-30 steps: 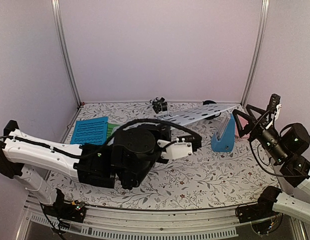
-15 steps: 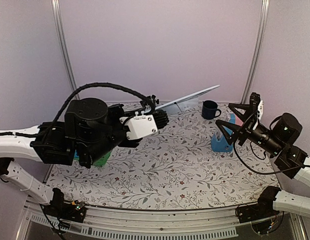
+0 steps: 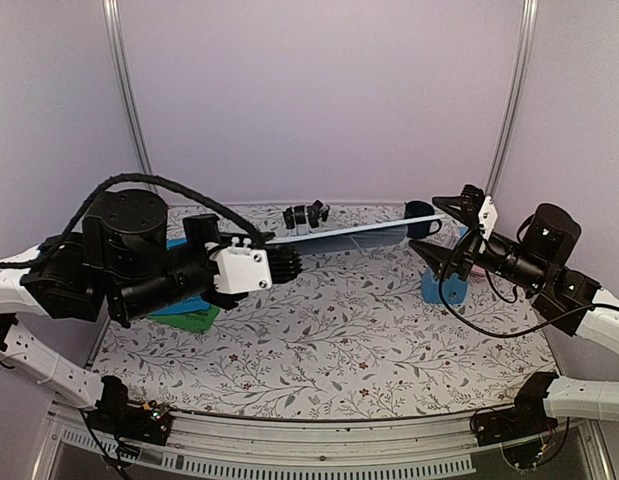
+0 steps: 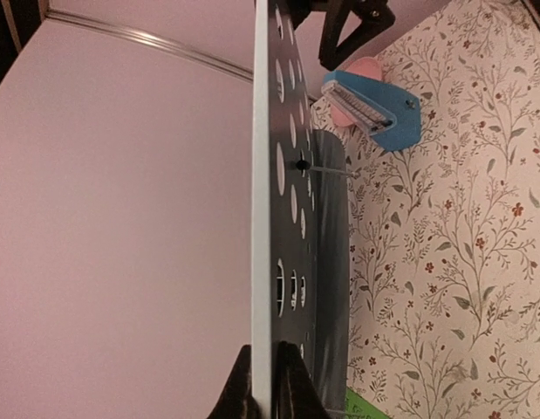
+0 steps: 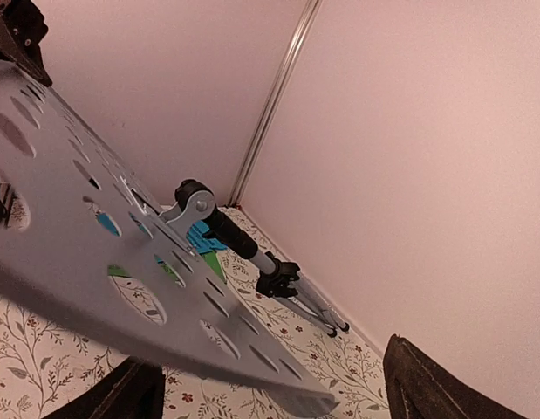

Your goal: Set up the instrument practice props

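Observation:
My left gripper (image 3: 289, 258) is shut on the edge of the pale blue-grey perforated music stand (image 3: 359, 230) and holds it off the table, the plate nearly level. Its folded silver tripod (image 3: 304, 215) points toward the back wall. In the left wrist view the plate (image 4: 291, 175) stands edge-on between my jaws (image 4: 270, 384). My right gripper (image 3: 444, 230) is open, its fingers on either side of the plate's right end (image 5: 121, 253). The blue metronome (image 3: 439, 285) stands below it. The blue and green sheets (image 3: 189, 310) lie under my left arm.
A dark blue mug (image 3: 419, 213) stands at the back right behind the plate. A pink plate (image 4: 352, 100) lies behind the metronome (image 4: 374, 109). The walls close in at the back and both sides.
My left arm has lifted the stand off the table and swung it up, then lowered the plate to nearly level. My right gripper has moved left to the plate's right end.

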Controlling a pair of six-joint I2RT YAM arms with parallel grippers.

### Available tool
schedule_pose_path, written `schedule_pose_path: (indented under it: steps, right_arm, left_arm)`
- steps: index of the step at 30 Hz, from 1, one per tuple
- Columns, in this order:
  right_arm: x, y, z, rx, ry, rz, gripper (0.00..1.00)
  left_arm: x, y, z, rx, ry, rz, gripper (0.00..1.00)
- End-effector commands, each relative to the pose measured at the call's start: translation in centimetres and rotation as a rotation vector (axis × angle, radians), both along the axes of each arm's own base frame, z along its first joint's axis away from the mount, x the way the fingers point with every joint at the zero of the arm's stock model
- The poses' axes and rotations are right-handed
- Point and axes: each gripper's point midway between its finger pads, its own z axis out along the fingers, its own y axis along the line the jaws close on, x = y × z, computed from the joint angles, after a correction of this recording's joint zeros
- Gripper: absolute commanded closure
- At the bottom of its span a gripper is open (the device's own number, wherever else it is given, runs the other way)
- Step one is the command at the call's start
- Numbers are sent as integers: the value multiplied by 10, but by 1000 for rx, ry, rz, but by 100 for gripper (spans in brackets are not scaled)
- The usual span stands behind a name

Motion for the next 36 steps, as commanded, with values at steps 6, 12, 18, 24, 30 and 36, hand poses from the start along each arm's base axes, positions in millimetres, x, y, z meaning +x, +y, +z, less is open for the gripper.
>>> schedule_pose_path:
  steps: [6, 12, 18, 24, 30, 36]
  right_arm:
    - [-23, 32, 7, -110, -26, 254, 31]
    - [-49, 34, 9, -87, -42, 357, 47]
    - [-63, 40, 7, -89, -23, 417, 49]
    - [-72, 53, 5, -125, -18, 449, 54]
    - [-71, 56, 14, -132, -36, 418, 85]
    - [-69, 49, 31, -89, -74, 373, 100]
  left_arm:
    - [-23, 15, 93, -282, -70, -134, 100]
    - [-35, 19, 92, -289, -51, -213, 100]
    - [-42, 26, 100, -338, -30, -260, 100]
    - [-42, 22, 97, -339, -7, -275, 100]
    - [-38, 24, 96, -360, -8, -256, 100]
    - [-34, 34, 99, -425, -11, -220, 78]
